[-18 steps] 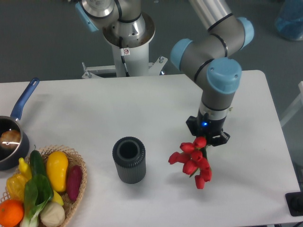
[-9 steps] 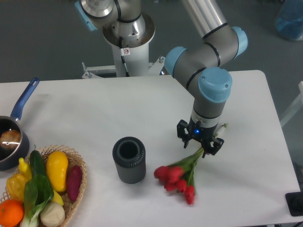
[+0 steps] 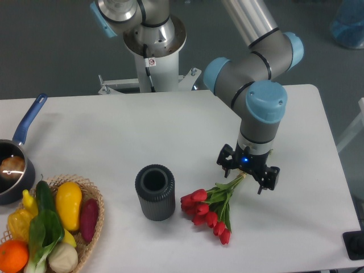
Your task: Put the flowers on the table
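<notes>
— Where the stems run up under the wrist, can you see whether the gripper [image 3: 248, 174] has hold of them?

— Not clearly. Its fingers look spread apart, one on each side of the stem ends, but the wrist hides the tips, so I cannot tell if anything is pinched.

— And the flowers [image 3: 209, 206]?

— They lie flat on the surface [image 3: 170, 131], red buds fanned toward the lower left, green stems pointing up-right to the gripper. The nearest buds sit just beside the dark cylinder [image 3: 154, 192]; whether they touch it is hard to make out.

— Anything cut off?

— The wicker basket [image 3: 95, 213] of vegetables is cropped by the lower edge, and the blue-handled pot [image 3: 16, 162] runs off the left side. The arm's upper part leaves the top.
</notes>
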You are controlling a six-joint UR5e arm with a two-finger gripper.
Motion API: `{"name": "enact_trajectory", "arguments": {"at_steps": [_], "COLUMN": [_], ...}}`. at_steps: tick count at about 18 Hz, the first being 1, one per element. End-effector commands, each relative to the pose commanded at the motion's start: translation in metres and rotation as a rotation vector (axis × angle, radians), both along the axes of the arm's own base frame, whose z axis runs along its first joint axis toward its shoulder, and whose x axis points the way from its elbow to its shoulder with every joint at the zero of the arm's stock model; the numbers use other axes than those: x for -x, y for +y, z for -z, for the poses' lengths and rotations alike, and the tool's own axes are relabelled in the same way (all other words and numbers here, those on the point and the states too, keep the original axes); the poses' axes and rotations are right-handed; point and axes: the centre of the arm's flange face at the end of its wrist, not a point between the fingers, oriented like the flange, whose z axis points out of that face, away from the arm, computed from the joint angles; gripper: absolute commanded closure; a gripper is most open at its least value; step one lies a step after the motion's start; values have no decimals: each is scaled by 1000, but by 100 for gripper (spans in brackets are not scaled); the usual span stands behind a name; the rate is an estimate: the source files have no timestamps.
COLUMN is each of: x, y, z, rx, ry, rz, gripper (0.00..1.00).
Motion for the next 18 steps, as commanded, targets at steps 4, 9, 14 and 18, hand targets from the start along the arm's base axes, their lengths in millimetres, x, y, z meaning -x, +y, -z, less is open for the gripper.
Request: {"name": "enact_trajectory", "arguments": {"at_steps": [4, 9, 14, 18], "x": [23, 39, 57, 60], "y": [-16, -21, -30, -32], "z": [15, 23, 23, 26], "rx": [8, 8, 8, 8], "ry": [0, 3, 15, 12], "rz": [7, -26, -39, -42], "gripper": [0, 0, 0, 0]}}
